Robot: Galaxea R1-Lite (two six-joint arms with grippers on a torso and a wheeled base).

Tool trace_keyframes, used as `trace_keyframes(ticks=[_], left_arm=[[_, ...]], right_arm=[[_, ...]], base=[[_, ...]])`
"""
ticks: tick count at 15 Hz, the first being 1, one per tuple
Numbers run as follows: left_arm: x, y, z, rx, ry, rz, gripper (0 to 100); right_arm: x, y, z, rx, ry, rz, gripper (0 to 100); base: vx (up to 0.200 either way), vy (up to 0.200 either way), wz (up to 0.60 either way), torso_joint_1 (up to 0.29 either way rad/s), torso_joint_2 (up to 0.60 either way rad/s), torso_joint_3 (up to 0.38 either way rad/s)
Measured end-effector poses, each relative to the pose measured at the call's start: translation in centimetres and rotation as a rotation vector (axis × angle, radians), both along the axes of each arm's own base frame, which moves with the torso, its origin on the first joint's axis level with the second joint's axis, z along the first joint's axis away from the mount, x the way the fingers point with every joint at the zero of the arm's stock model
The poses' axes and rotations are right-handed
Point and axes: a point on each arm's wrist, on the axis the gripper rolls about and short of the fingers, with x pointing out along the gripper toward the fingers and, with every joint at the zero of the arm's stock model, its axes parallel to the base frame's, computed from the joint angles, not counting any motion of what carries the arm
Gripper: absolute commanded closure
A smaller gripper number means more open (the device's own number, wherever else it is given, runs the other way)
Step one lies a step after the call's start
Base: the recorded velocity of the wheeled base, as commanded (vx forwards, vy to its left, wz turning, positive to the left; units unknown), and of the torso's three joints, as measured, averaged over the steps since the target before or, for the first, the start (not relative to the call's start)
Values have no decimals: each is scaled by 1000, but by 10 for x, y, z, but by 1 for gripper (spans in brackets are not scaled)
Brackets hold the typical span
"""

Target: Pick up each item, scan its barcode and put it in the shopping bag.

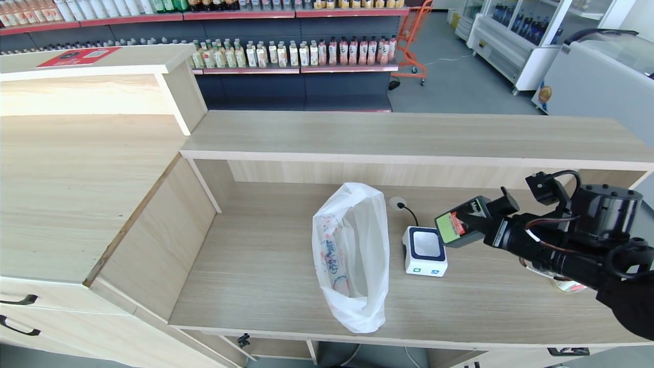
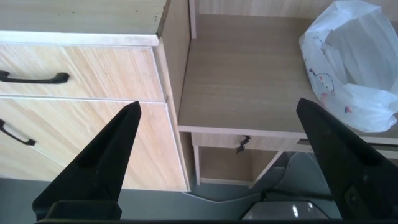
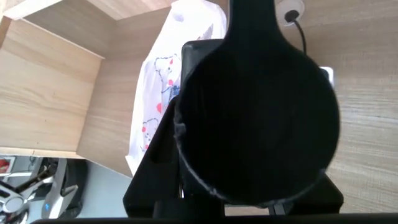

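My right gripper (image 1: 485, 222) is shut on a dark package (image 1: 460, 224) with a green and red label, held above the counter just right of the white barcode scanner (image 1: 425, 251). The package's labelled end points toward the scanner. In the right wrist view the package's dark body (image 3: 258, 118) hides the fingers. A white plastic shopping bag (image 1: 352, 255) stands open left of the scanner, also seen as bag (image 2: 354, 62) and bag (image 3: 158, 93). My left gripper (image 2: 219, 106) hangs open and empty higher than the counter top, left of the bag.
The wooden counter (image 1: 265, 276) has a raised shelf (image 1: 409, 135) behind and a side wall on its left. Drawers with black handles (image 2: 31, 78) sit below left. The scanner's cable runs to a grommet (image 1: 397, 203). A round item (image 1: 567, 285) lies partly hidden under my right arm.
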Motion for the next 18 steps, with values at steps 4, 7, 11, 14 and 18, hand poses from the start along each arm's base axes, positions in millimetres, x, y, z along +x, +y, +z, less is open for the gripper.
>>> trace_keyframes(ticks=[4,7,11,14,18], left_arm=[[0,0,0,-1,0,0,0],[0,0,0,-1,0,0,0],[0,0,0,-1,0,0,0],[0,0,0,-1,0,-1,0],[0,0,0,-2,0,-1,0]], right_arm=[[4,10,-2,-6,41,34,100],[21,19,-11,-59,40,56,100],[32,47,-34,-116,72,128,100],[34,76,-54,-201,79,165,100],[46,104,-80,-365,10,250,100]], base=[[0,50,0,-1,1,2],[0,0,0,0,0,0],[0,0,0,0,0,0],[0,0,0,0,0,0],[0,0,0,0,0,0]])
